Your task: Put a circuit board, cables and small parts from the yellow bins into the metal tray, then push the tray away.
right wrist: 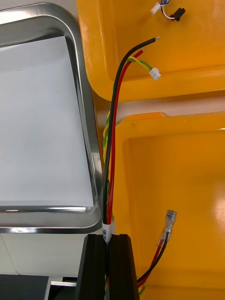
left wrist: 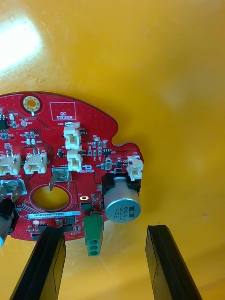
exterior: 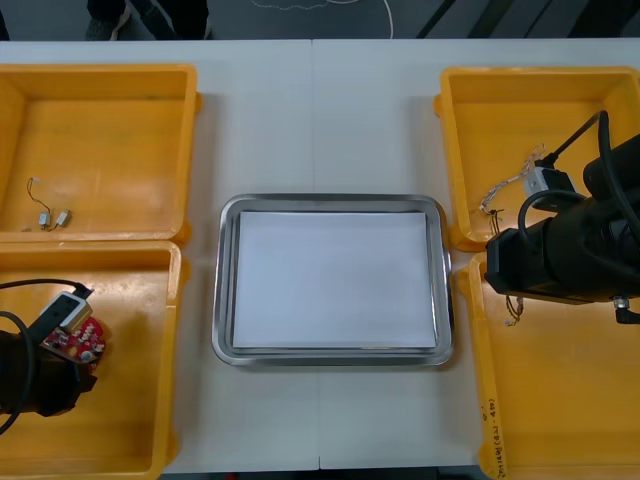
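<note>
The light table (exterior: 315, 110) has a seam running down its middle. Beyond its far edge the floor is dark, with a thin white cord (exterior: 330, 8) lying on it. The metal tray (exterior: 225, 290), white inside, sits at the centre between the four yellow bins.

The left gripper (left wrist: 105, 262) hangs low in the near left bin (exterior: 130, 410), its fingers spread well apart around nothing. The round red circuit board (left wrist: 61, 154) lies flat on the bin floor just beyond them (its green terminal block (left wrist: 93, 234) sits at the mouth of the gap).

The right gripper (right wrist: 110, 265) is at the strip of table between the tray and the near right bin (exterior: 560, 400). Its fingers are clamped on a cable bundle (right wrist: 115, 112) of black, red and twisted yellow-green strands. The bundle runs along that strip, and its free ends reach over the far right bin (exterior: 520, 110).

Small metal parts (exterior: 52, 218) on thin wires lie in the far left bin (exterior: 120, 130).
</note>
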